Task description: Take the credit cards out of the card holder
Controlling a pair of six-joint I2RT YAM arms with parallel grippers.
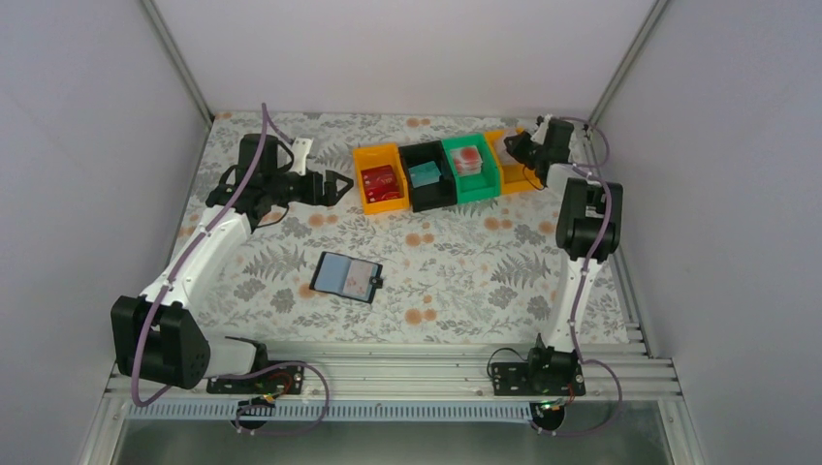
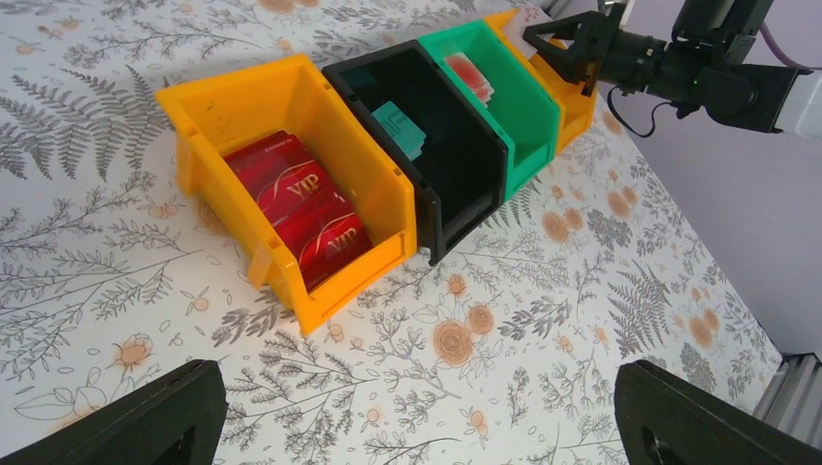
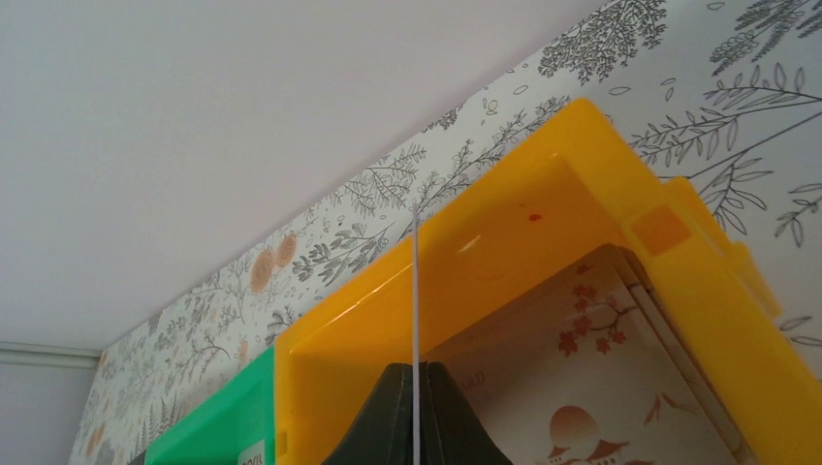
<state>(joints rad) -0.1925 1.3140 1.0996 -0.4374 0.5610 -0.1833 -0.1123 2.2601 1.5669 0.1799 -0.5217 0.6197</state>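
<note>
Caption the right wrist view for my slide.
Right gripper pinches a card edge-on above the orange bin holding patterned cards.

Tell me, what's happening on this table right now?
The right gripper is shut on a thin card, held edge-on over the far-right orange bin. The left gripper hangs open near the other orange bin, holding nothing. The holder lies open on the table between the arms.

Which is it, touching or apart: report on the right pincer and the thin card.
Touching. The right wrist view shows the right pincer shut on the thin card, which stands edge-on between its fingers.
</note>
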